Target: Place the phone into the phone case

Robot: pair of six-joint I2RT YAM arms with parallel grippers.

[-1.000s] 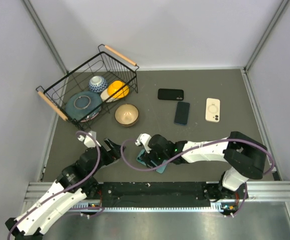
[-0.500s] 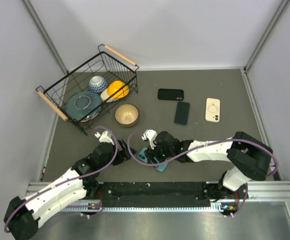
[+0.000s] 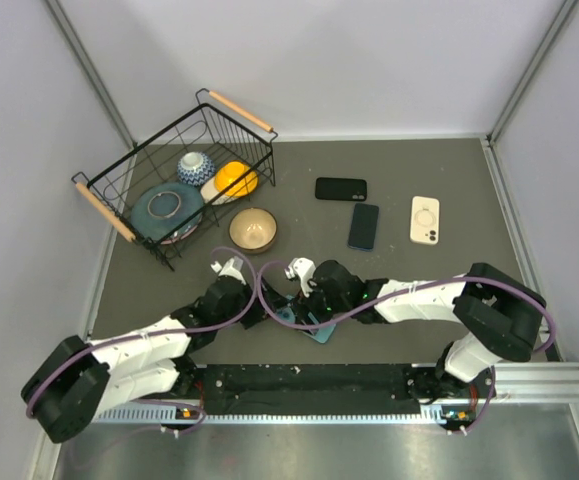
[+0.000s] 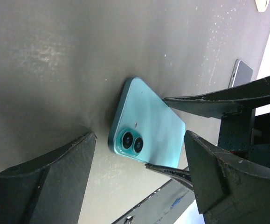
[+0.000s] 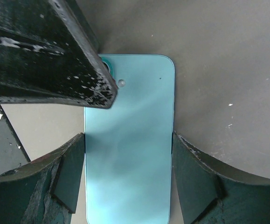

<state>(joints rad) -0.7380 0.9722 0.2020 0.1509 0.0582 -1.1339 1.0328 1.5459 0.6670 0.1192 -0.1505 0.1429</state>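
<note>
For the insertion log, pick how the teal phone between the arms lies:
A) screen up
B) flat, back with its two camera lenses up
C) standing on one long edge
B: the left wrist view shows the teal phone lying flat on the table with its two camera lenses facing up, and no screen is visible.

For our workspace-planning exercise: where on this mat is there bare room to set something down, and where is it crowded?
Free: the far strip behind the black phone and cream case; the patch between tan bowl and blue phone; the left edge in front of the wire basket. Crowded: near centre, where left claw and right claw surround the teal phone.
</note>
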